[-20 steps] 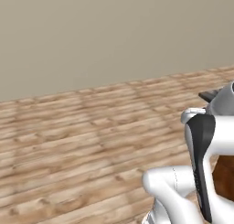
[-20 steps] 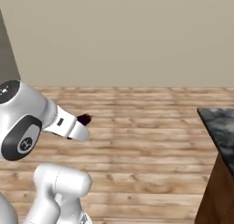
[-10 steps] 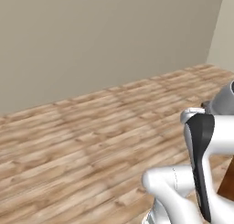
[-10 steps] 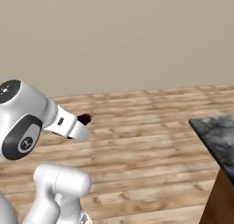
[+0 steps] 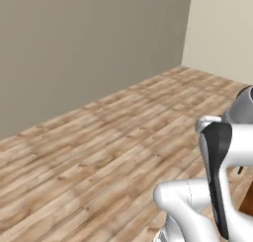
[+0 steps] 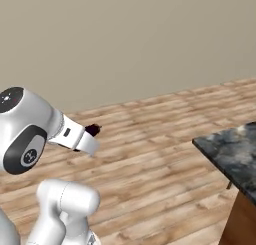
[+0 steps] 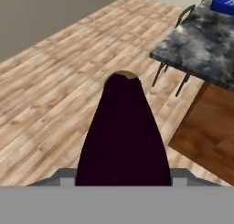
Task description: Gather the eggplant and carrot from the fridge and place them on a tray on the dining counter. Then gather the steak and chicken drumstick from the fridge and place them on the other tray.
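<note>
The eggplant (image 7: 122, 136), dark purple with a pale stem end, stands up large in the hand view and the fingertips show on either side of it. In the right base view its dark tip (image 6: 93, 130) pokes out of my gripper (image 6: 86, 135), which is shut on it and held up in front of the arm. The dining counter (image 7: 205, 40), black-and-grey stone on a brown wood base, lies ahead to the right, and its corner (image 6: 227, 151) shows in the right base view. A piece of the other tray (image 7: 225, 1), bright blue, lies on the counter at its far side.
Wooden floor (image 5: 99, 152) stretches ahead to a beige wall (image 6: 130, 39), with a wall corner (image 5: 187, 28) on the right of the left base view. Thin dark chair legs (image 7: 161, 72) stand by the counter's near edge.
The whole picture has slid in both base views, so the base has moved: the counter has come further in and a wall corner has appeared. The arm's pose and its hold on the eggplant are unchanged.
</note>
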